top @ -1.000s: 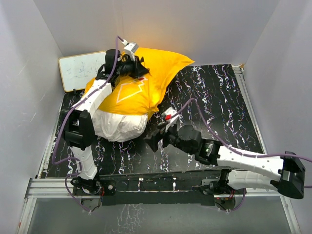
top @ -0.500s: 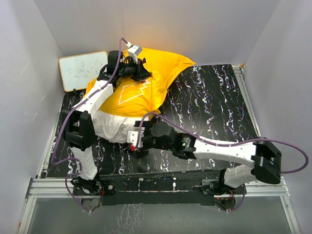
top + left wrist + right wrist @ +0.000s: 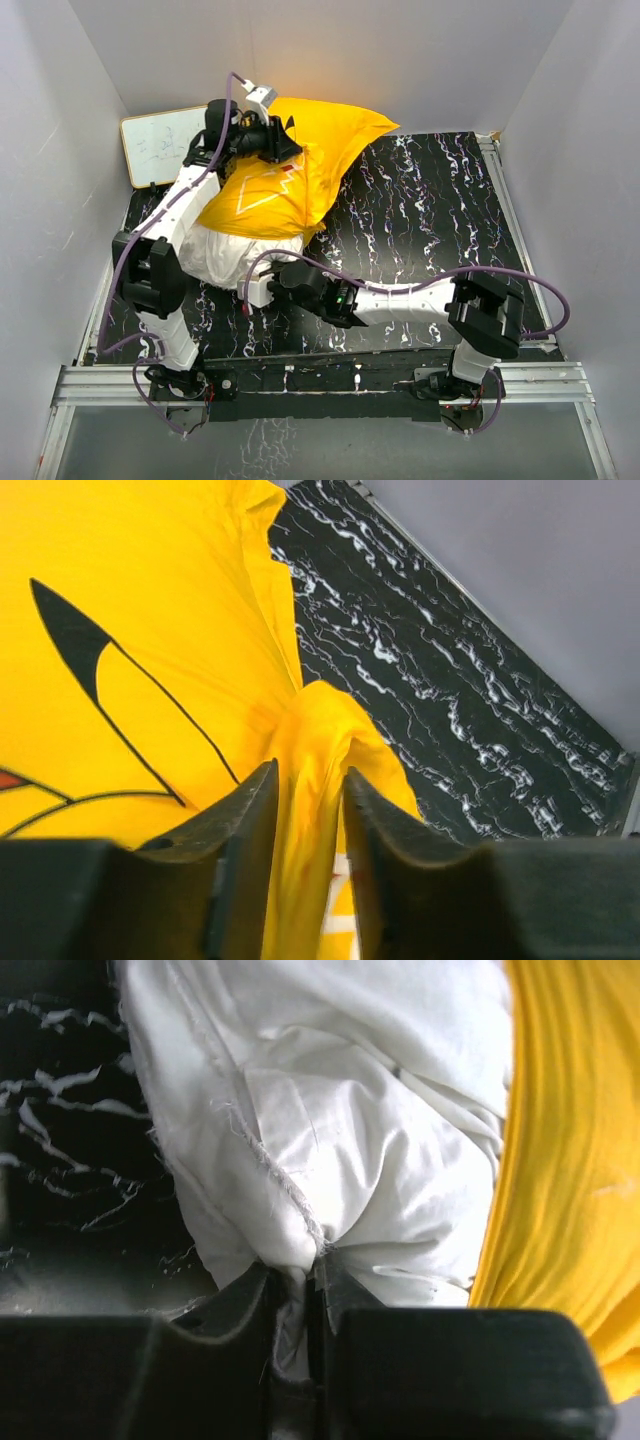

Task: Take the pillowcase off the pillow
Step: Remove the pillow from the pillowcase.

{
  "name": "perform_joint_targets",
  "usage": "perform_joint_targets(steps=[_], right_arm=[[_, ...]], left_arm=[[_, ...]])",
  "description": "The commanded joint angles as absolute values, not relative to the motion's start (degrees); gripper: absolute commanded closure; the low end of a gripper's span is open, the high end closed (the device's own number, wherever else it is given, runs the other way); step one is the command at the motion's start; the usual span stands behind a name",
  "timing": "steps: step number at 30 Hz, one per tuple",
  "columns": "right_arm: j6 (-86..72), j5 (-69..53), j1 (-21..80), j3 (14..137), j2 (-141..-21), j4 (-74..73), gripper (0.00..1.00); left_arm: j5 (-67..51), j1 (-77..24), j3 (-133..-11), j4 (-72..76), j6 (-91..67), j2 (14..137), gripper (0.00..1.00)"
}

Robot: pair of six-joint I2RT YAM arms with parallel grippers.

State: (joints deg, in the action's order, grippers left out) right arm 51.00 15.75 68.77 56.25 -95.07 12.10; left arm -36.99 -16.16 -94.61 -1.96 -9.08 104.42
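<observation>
The right pincer (image 3: 298, 1272), spread a second ago, is now clamped on the pillow (image 3: 340, 1150). The pillowcase (image 3: 150, 610) is loose in the left pincer (image 3: 308, 780), which is opening.

On the black white-veined tabletop (image 3: 450, 200), the bright yellow fabric pillowcase (image 3: 300, 170) covers the far end of the plump white stuffed pillow (image 3: 225, 262) (near end bare); a white rectangular board (image 3: 160, 145) stands behind, left.

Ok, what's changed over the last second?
The right gripper swung left to the pillow and shut on its bare white edge. The left gripper began to loosen its pinch on the pillowcase; the whiteboard did not move.
</observation>
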Motion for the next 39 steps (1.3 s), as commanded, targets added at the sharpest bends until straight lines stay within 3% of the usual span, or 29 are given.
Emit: perform_joint_targets(steps=[1, 4, 5, 13, 21, 26, 33, 39], right_arm=[[44.5, 17.2, 68.0, 64.0, -91.2, 12.7, 0.92], [34.0, 11.9, 67.2, 69.2, -86.0, 7.9, 0.92], [31.1, 10.7, 66.9, 71.1, -84.5, 6.7, 0.92], [17.0, 7.9, 63.6, 92.2, -83.0, -3.6, 0.92], [7.3, 9.0, 63.6, 112.1, -89.5, -9.3, 0.92], [4.6, 8.8, 64.5, 115.8, -90.4, -8.8, 0.92], [2.0, 6.8, 66.2, 115.4, -88.9, -9.2, 0.92], [-0.5, 4.4, 67.1, 116.8, -88.2, -9.0, 0.92]], left_arm=[[-38.9, -11.7, -93.5, -2.9, -10.5, 95.5, 0.48], [-40.1, -8.2, -92.5, -4.5, -5.2, 89.6, 0.08], [-41.1, -6.9, -91.5, -4.5, -2.8, 87.0, 0.04], [-56.3, -2.6, -91.2, -18.9, 18.9, 66.2, 0.03], [-60.3, -2.5, -93.5, -37.0, 20.6, 59.4, 0.03], [-52.8, -2.6, -90.7, -41.2, 26.7, 56.1, 0.03], [-41.8, -2.6, -87.0, -30.4, 33.7, 56.5, 0.03], [-51.1, -2.6, -93.9, -37.5, 35.7, 62.2, 0.03]])
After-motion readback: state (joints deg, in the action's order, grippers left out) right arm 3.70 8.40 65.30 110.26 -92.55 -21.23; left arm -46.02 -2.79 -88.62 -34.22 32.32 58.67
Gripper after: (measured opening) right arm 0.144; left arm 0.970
